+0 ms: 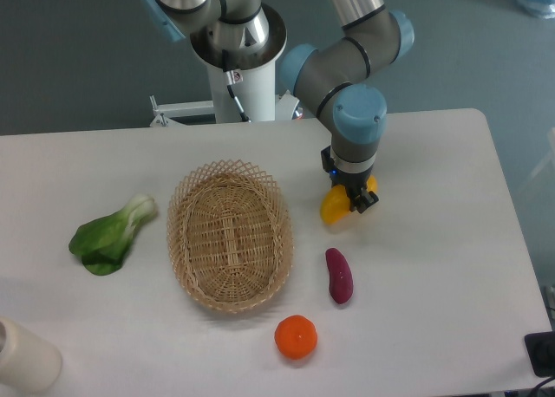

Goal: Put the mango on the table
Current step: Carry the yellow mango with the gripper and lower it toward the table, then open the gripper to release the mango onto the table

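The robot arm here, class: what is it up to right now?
The single arm's gripper has its fingers closed on the mango, holding it just to the right of the empty wicker basket over the white table. Whether the fruit already touches the tabletop cannot be told. A purple vegetable and an orange lie nearer the front edge, and a leafy green sits left of the basket.

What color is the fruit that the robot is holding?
The mango in the tool is yellow, with orange near the top. The only camera view shows it.
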